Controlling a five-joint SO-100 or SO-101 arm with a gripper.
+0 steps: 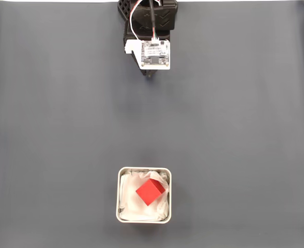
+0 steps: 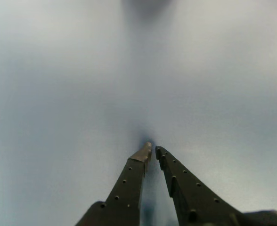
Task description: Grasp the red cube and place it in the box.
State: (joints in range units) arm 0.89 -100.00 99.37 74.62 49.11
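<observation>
resting tilted in the box (image 1: 120, 206), lower middle, the red cube (image 1: 150, 191) looks light, rigid; claw (image 2: 152, 149) nearly closed, empty.

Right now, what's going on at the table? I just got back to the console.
Nothing is being handled. The small bright red cube lies tilted on the wrinkly white lining inside the square white box with rounded corners, near the bottom of the fixed view. The arm sits folded at the top edge of that view, well away from the box. In the wrist view its dark pincer is empty, tips nearly together, pointing at the bare grey table surface.
</observation>
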